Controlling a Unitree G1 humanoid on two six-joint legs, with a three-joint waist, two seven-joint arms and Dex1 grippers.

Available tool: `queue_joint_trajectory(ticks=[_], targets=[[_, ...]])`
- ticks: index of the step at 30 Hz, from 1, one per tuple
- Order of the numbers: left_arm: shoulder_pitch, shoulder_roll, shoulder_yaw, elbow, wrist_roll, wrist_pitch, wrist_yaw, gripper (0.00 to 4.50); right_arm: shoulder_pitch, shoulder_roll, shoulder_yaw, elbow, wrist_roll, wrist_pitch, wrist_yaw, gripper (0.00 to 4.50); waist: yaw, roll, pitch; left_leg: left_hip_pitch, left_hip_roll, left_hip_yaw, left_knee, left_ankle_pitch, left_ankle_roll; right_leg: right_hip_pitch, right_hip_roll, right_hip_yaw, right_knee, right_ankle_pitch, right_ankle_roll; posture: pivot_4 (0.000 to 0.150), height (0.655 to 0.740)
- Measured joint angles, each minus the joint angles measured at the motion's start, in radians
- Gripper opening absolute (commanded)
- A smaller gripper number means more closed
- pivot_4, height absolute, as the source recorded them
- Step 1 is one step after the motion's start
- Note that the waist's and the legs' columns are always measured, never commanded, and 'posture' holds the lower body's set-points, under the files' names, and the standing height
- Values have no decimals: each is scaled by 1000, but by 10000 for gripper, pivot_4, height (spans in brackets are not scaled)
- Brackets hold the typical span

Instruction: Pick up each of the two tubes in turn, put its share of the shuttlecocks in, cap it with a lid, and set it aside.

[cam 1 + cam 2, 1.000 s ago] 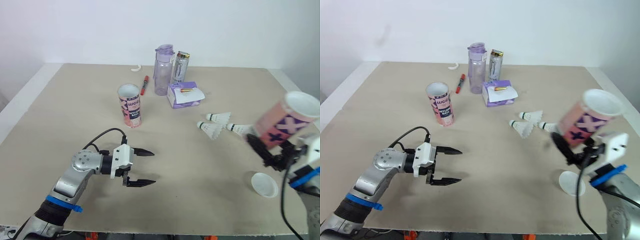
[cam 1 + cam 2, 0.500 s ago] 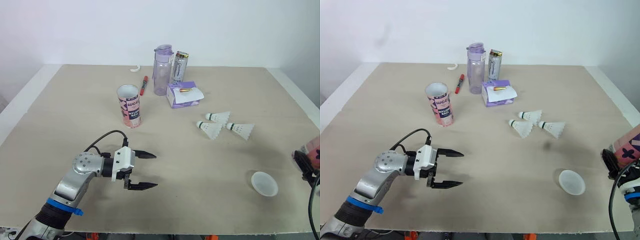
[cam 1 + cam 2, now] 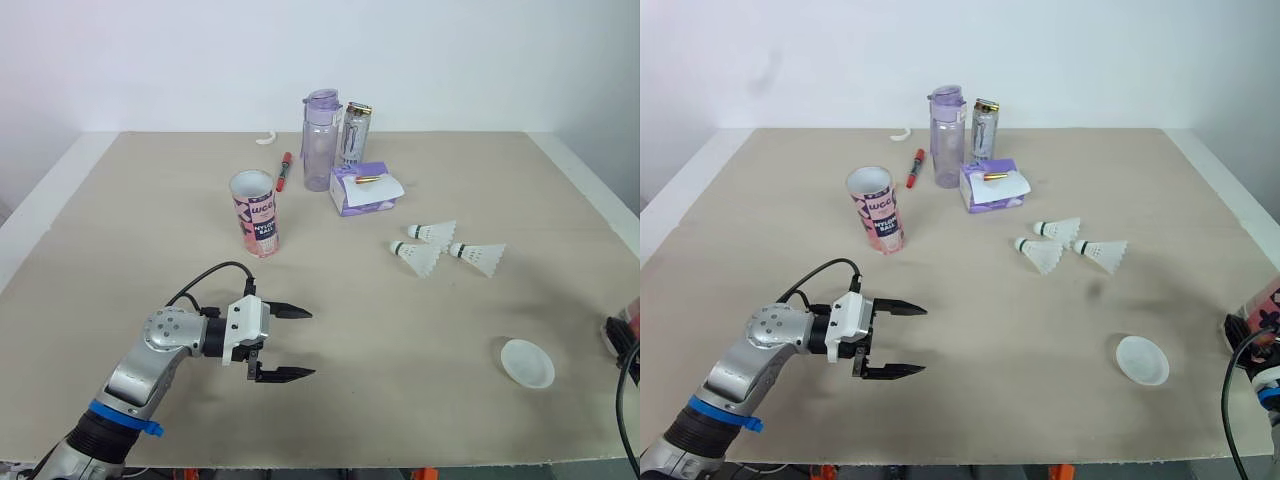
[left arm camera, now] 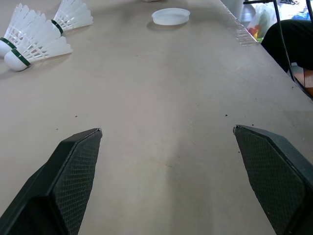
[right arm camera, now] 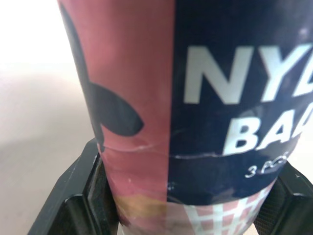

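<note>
Now, two tubes are in play. One pink-and-navy printed cardboard tube (image 3: 256,213) stands upright on the beige table (image 3: 120,230), long axis vertical and open mouth facing up, on the robot's left of centre. The other pink-and-navy tube (image 5: 171,98) is clamped between the two black fingers of the right gripper (image 5: 181,205), out at the table's right edge; its tilt cannot be told. Three white feathered shuttlecocks lie on their sides, close together right of centre: one (image 3: 432,232) farther back, two (image 3: 418,256) (image 3: 480,257) nearer, each with its long axis across the table, cork toward the robot's left and skirt toward the right. One round white plastic lid (image 3: 527,362) lies flat near the front right, apart from the shuttlecocks. The left gripper (image 3: 311,343) hangs low over bare table at front left, fingers spread wide and holding nothing. At the back stand one translucent purple water bottle (image 3: 320,140) and one silver drink can (image 3: 355,135), with one lilac box (image 3: 365,190) in front of them and one red pen (image 3: 284,171) beside them
</note>
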Motion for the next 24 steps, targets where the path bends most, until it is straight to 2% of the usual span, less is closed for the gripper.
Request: queue_joint_trajectory(ticks=[11, 14, 18, 20, 24], targets=[[-7, 8, 0, 2, 7, -2, -6, 45000, 36, 27, 8, -28, 9, 27, -15, 43252, 0, 0, 0, 0, 0, 0, 0, 0, 0, 0, 0, 0, 0, 0, 1, 1500, 7400], [-8, 10, -1, 13, 7, -4, -14, 45000, 102, 56, 7, -129, 23, 54, -31, 43252, 0, 0, 0, 0, 0, 0, 0, 0, 0, 0, 0, 1, 0, 0, 1, 1500, 7400], [-10, 10, -3, 24, 8, -9, -21, 45000, 128, 69, 6, -171, 32, 69, -41, 43252, 0, 0, 0, 0, 0, 0, 0, 0, 0, 0, 0, 1, 0, 0, 1, 1500, 7400], [-27, 6, -13, 45, 10, -21, -37, 45000, 200, 99, -11, -272, 55, 94, -61, 43252, 1, 1, 0, 0, -1, 0, 0, 0, 0, 0, 0, 2, 0, -1, 1, 1500, 7400], [-41, 0, -27, 73, 14, -29, -46, 45000, 267, 121, -49, -351, 82, 118, -70, 43252, 1, 1, 0, 0, -1, 0, 0, 0, 0, 0, 0, 2, 0, -1, 1, 1500, 7400]])
